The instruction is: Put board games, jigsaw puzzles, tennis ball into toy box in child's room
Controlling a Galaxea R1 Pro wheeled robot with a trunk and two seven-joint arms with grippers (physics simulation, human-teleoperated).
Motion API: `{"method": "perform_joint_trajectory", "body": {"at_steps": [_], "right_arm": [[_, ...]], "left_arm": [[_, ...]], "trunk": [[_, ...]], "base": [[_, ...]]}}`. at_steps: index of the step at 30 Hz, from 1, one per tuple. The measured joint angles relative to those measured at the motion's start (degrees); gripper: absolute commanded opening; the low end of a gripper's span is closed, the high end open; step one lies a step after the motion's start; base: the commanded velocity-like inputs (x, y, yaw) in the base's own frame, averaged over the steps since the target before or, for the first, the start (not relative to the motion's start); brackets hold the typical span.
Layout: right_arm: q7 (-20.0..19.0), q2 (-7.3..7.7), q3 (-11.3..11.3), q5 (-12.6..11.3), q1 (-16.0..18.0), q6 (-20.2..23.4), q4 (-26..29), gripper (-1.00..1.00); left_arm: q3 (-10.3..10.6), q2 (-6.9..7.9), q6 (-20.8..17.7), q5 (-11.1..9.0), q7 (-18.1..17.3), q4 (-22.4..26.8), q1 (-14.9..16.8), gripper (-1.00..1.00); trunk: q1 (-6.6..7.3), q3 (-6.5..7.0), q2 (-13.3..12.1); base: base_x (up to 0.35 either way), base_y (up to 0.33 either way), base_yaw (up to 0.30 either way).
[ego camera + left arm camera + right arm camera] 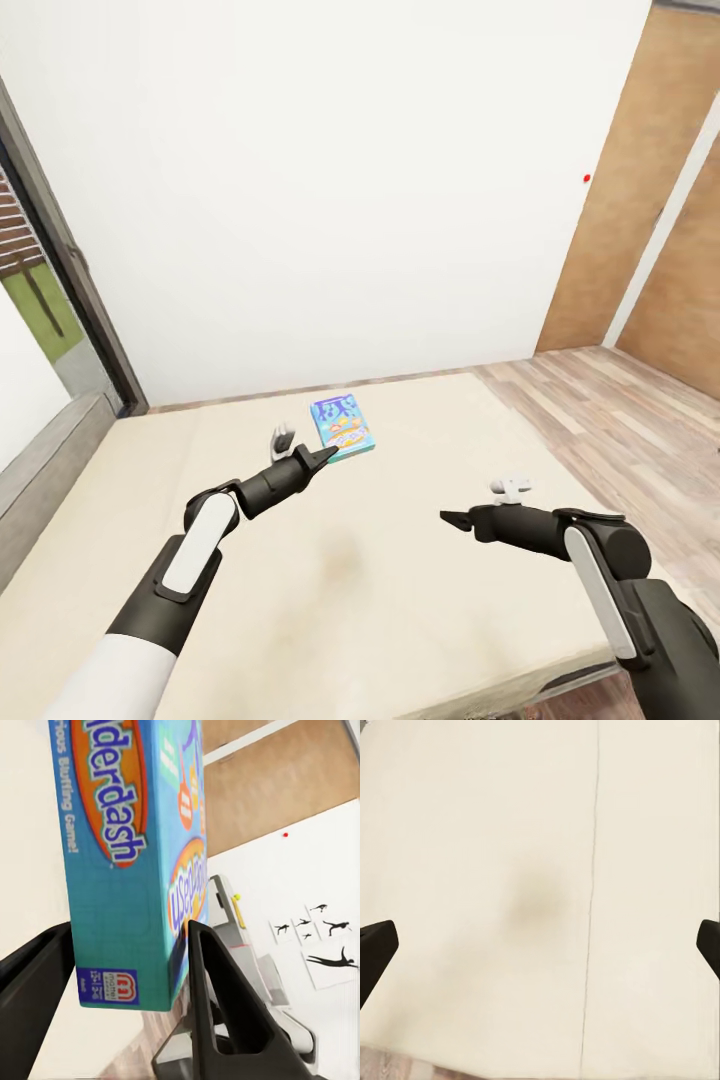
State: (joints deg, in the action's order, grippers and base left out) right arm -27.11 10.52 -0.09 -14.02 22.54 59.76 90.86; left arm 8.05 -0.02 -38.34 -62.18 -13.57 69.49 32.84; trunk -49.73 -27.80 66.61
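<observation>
A blue board game (pixel 342 425) with a busy printed cover is held in my left gripper above the beige bed (pixel 400 600), near the far wall. My left gripper (pixel 322 455) is at its near corner. In the left wrist view the board game (pixel 124 862) sits between the two black fingers (pixel 214 982), which press against both its sides. My right gripper (pixel 450 518) hovers open over bare mattress to the right, and its dark fingertips (pixel 375 945) stand far apart. In the distance stands the grey table (pixel 225 916), with a small yellow-green spot on it. The toy box and jigsaw puzzles are out of view.
A white wall rises behind the bed, with a dark-framed window (pixel 60 270) and grey headboard (pixel 50 470) to the left. Wood-plank floor (pixel 620 420) and brown panels lie to the right. Black sports-silhouette pictures (pixel 322 945) hang on a far wall.
</observation>
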Motion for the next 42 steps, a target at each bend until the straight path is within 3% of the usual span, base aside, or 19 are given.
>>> {"method": "perform_joint_trajectory", "body": {"at_steps": [42], "right_arm": [[0.0, 0.93, -0.6, -0.4, 0.9, 0.0, 0.0, 1.0]], "left_arm": [[0.2, -0.25, 0.0, 0.4, 0.2, 0.0, 0.0, -1.0]], "trunk": [[9.23, 7.99, -16.9]], "base": [[0.0, 0.0, -0.28]]}}
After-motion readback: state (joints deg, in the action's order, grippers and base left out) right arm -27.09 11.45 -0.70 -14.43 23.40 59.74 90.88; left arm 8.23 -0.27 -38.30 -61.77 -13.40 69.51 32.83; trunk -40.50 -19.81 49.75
